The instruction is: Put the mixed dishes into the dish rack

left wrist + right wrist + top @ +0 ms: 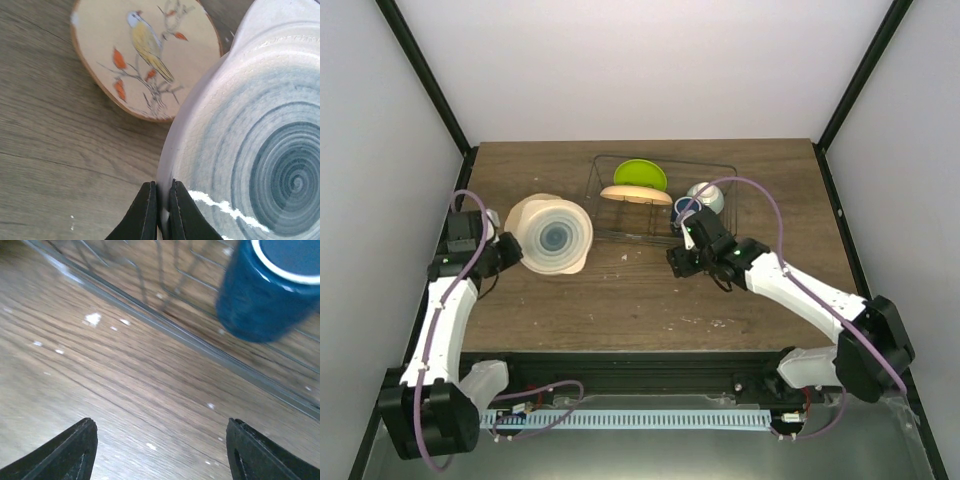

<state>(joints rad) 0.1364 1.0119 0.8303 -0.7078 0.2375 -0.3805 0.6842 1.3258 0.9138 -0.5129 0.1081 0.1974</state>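
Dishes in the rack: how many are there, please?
4: lime-green plate at the back, peach-orange plate before it, pale mint bowl and blue mug at the right end.

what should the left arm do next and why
Probably carry the cream plate right toward the dish rack. The left fingers are pinched shut on its rim, the plate is outside the rack, and the wires in front of the peach-orange plate look free.
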